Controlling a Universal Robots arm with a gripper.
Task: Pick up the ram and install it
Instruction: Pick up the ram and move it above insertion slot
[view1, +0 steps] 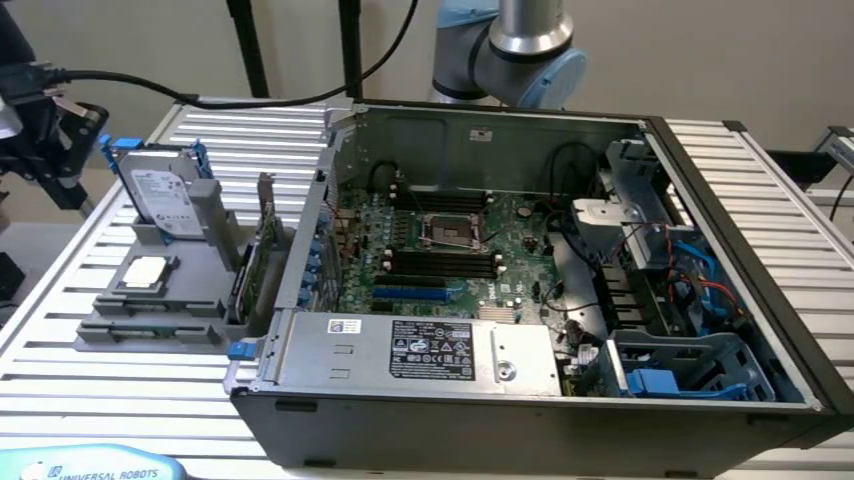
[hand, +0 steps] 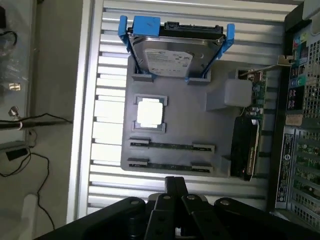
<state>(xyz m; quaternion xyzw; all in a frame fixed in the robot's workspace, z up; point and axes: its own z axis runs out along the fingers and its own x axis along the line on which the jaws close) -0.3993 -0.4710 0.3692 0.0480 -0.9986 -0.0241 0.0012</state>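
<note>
Green ram (hand: 171, 146) sticks, 2 in grey tray (hand: 190, 125), gripper (hand: 175, 181) pressed together nearby, empty, "UNIVERSAL ROBOTS" label (view1: 100, 472)

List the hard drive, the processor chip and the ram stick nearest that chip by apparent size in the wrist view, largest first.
1. hard drive, clearly largest.
2. processor chip.
3. ram stick: longer than the chip, but it appears as a thin strip, so it covers the least area.
</note>
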